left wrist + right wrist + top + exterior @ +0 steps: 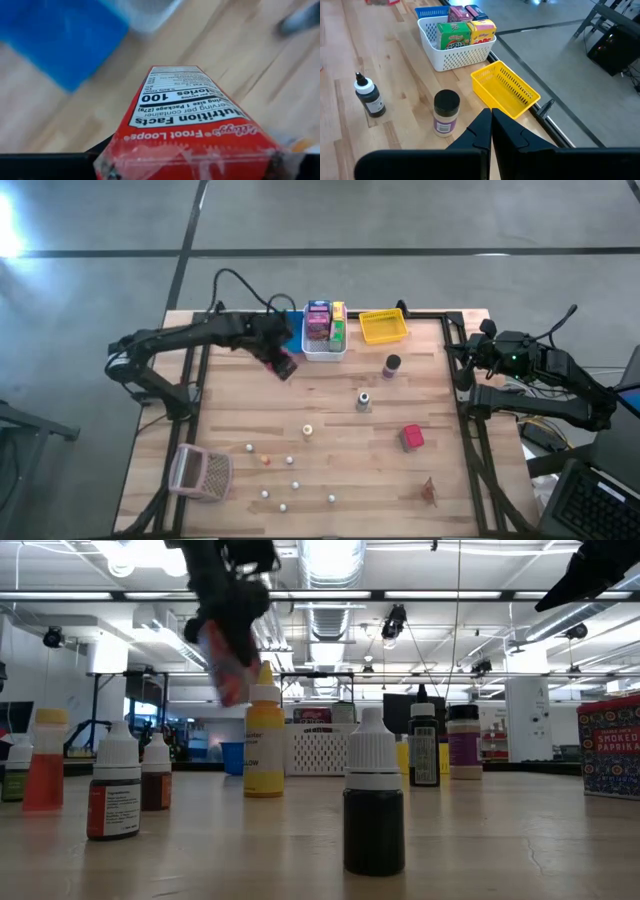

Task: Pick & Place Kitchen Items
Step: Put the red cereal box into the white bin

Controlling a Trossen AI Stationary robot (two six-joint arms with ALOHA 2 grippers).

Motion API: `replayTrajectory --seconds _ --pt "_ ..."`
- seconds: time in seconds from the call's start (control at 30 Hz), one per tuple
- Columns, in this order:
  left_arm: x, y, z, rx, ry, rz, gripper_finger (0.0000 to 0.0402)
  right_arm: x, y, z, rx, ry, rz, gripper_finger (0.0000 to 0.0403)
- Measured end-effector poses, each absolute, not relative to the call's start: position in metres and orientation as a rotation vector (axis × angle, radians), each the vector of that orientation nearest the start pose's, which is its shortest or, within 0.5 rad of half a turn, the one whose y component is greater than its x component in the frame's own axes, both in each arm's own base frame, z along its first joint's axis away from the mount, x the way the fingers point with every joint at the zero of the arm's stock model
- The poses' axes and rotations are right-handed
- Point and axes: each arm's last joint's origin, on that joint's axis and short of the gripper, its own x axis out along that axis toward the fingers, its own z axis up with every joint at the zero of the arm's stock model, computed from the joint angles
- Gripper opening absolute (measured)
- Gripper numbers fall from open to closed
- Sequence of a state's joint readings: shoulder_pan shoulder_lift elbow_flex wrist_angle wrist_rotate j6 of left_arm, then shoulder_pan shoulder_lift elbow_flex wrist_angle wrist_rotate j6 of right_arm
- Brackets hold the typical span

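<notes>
Left wrist view: my left gripper (278, 358) is clamped on a red Froot Loops cereal box (187, 127), which hides my fingers; the blurred blue bin (60, 37) lies beyond. From above, I hold it just beside the white mesh basket (324, 352) packed with small boxes. My right gripper (491, 122), pressed together, waits near the yellow basket (506, 91).

Left gripper (281, 361) hangs above the table, fingers clamped (right gripper (491, 121) waits, pinched together).

A pinkish mesh basket (202, 472) lies tipped near the table's (330, 395) front-left corner.
</notes>
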State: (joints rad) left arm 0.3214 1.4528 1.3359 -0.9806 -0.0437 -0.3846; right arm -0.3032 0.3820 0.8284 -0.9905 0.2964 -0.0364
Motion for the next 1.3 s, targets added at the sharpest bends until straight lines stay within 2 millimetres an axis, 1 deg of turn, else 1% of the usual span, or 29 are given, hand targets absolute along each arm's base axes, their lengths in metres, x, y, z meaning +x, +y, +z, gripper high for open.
replayTrajectory --seconds 0.1,0.2,0.27,0.33,0.43,0.57,0.67,0.9,1.1,1.3 --pt "0.275 0.093 0.340 -0.432 0.913 0.493 0.0185 0.047 -0.024 0.312 -0.032 0.563 -0.575 0.0008" --pt "0.279 0.095 0.364 -0.357 0.840 0.456 0.0185 0.047 -0.024 0.312 -0.030 0.563 -0.575 0.0008" --pt "0.282 0.098 0.374 -0.327 0.812 0.444 0.0185 0.047 -0.024 0.312 -0.033 0.563 -0.574 0.0008" --pt "0.287 0.101 0.379 -0.299 0.802 0.437 0.0184 0.047 -0.024 0.312 -0.030 0.563 -0.575 0.0008" --pt "0.299 0.108 0.377 -0.234 0.833 0.414 0.0183 0.047 -0.024 0.312 -0.032 0.563 -0.574 0.0008" --pt "0.314 0.121 0.360 -0.170 0.971 0.385 0.0183 0.047 -0.024 0.312 -0.033 0.563 -0.574 0.0008" --pt "0.321 0.133 0.350 -0.144 1.064 0.389 0.0183 0.047 -0.024 0.312 -0.032 0.563 -0.575 0.0008" --pt "0.343 0.154 0.335 -0.044 1.126 0.359 0.0183 0.047 -0.024 0.312 -0.031 0.563 -0.575 0.0008" --pt "0.355 0.164 0.335 0.054 1.149 0.356 0.0183 0.047 -0.024 0.312 -0.032 0.563 -0.574 0.0008" --pt "0.354 0.168 0.340 0.084 1.161 0.374 0.0183 0.047 -0.024 0.312 -0.031 0.562 -0.575 0.0008"
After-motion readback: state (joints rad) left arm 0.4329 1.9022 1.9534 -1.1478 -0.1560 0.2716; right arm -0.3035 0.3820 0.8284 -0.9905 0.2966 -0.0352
